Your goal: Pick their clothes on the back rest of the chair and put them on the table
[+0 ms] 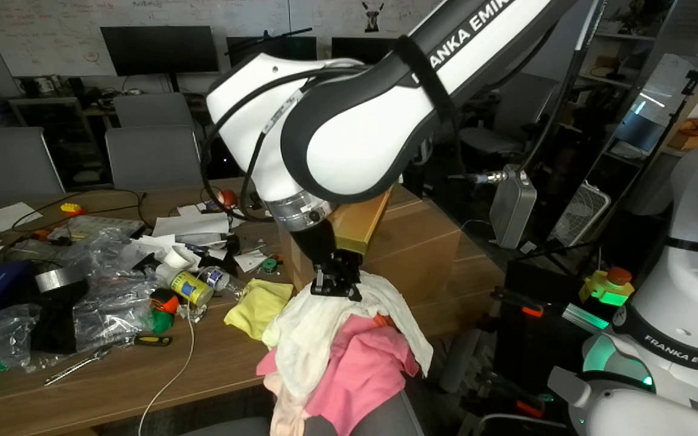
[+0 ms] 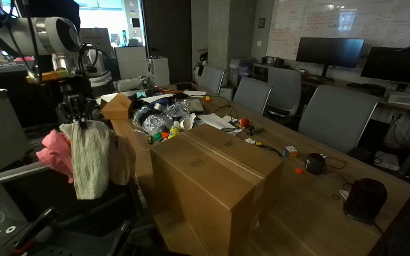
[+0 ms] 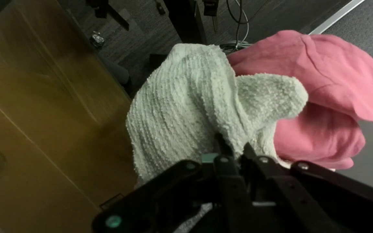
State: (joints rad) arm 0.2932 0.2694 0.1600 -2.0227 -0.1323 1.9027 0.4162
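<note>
Wrist view gives us the black two-fingered gripper pinching a fold of the fuzzy cream ribbed cloth, which spreads directly beneath it. One rounded flap juts over the smooth pink cloth, loosely rumpled, just beside. In both exterior views we find the cream cloth hanging long and limp from under the gripper, with the pink one next to it. We see a pale peach cloth dangling lower, all three over the grey chair; crumpled yellow cloth shows near them on the brown wooden table.
</note>
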